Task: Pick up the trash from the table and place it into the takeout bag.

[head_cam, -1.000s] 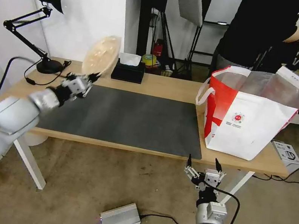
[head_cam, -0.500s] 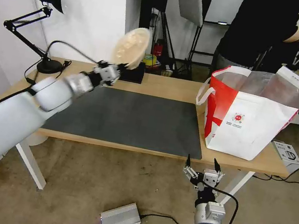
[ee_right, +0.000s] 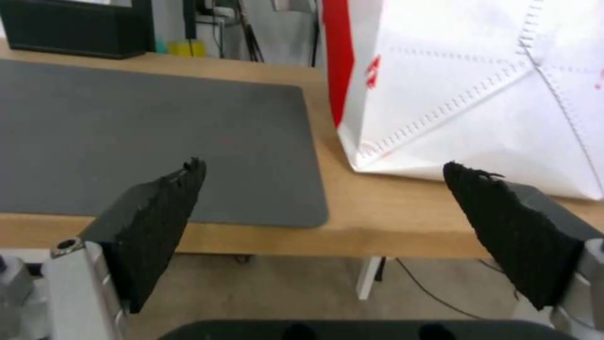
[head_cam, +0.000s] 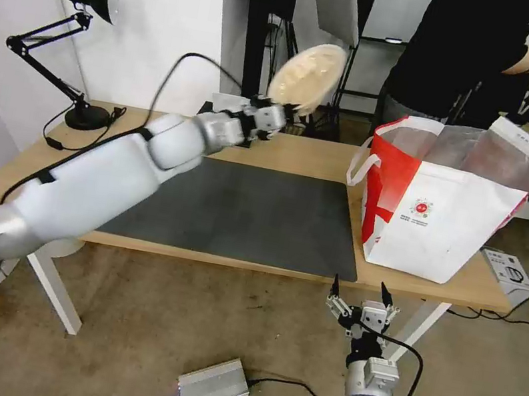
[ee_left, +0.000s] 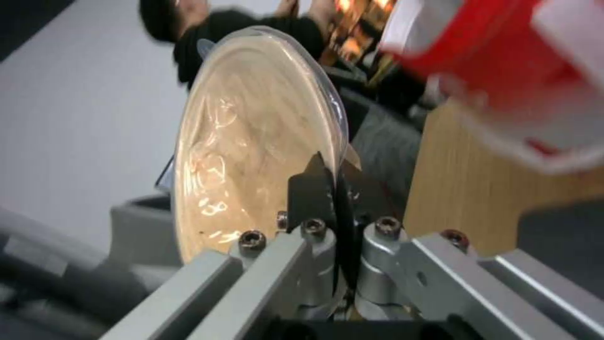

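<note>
My left gripper point(head_cam: 287, 112) is shut on the rim of a beige paper-pulp bowl point(head_cam: 306, 75), the trash in hand, held tilted on edge high over the back middle of the table point(head_cam: 298, 156). In the left wrist view the fingers point(ee_left: 321, 189) pinch the bowl point(ee_left: 245, 156) at its edge. The takeout bag point(head_cam: 446, 201), white and red with a foil lining, stands open at the table's right end point(ee_right: 478, 94). My right gripper point(head_cam: 357, 288) is open just in front of the table's front edge, near the bag point(ee_right: 321, 170).
A dark grey mat point(head_cam: 235, 210) covers the table's middle. A black desk lamp point(head_cam: 80, 25) stands at the back left and a black tissue box point(head_cam: 224, 117) sits behind my left arm. A silver box point(head_cam: 212, 387) and cables lie on the floor.
My left arm has swung the beige bowl from the back left of the table rightward and higher, toward the bag. The right gripper has stayed in place.
</note>
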